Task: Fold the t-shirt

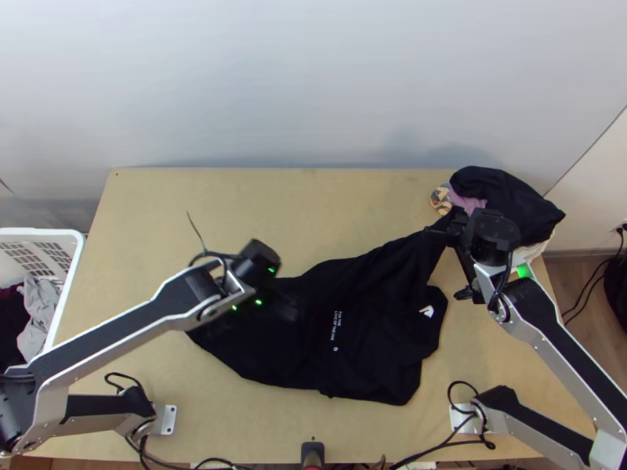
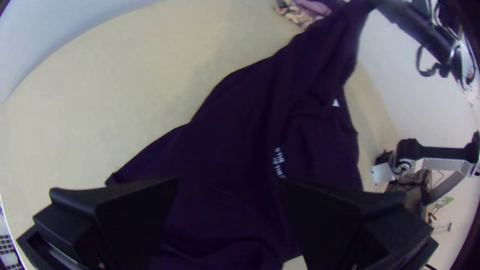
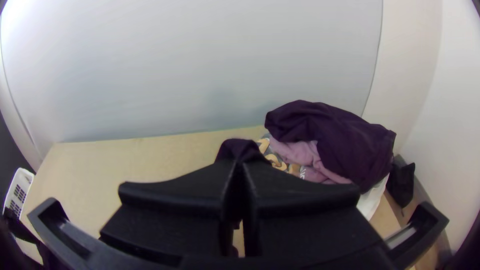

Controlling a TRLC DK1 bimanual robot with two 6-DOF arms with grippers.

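Observation:
The black t-shirt point(image 1: 353, 329) lies twisted and partly bunched across the middle of the table, white print facing up. Its far right corner is raised toward my right gripper point(image 1: 445, 227), which is shut on it. In the right wrist view, a bit of the t-shirt point(image 3: 239, 149) pokes out past the tips of my right gripper point(image 3: 239, 167). My left gripper point(image 1: 259, 266) is over the shirt's left part. In the left wrist view, the t-shirt point(image 2: 240, 125) spreads beneath my left gripper point(image 2: 229, 185), whose fingers stand wide apart.
At the table's back right corner is a pile of clothes point(image 1: 509, 196), dark, pink and patterned, close beside my right gripper. A white laundry basket point(image 1: 74, 270) holding clothes stands off the left edge. Bare wood point(image 1: 196, 204) stretches behind the shirt at the back left.

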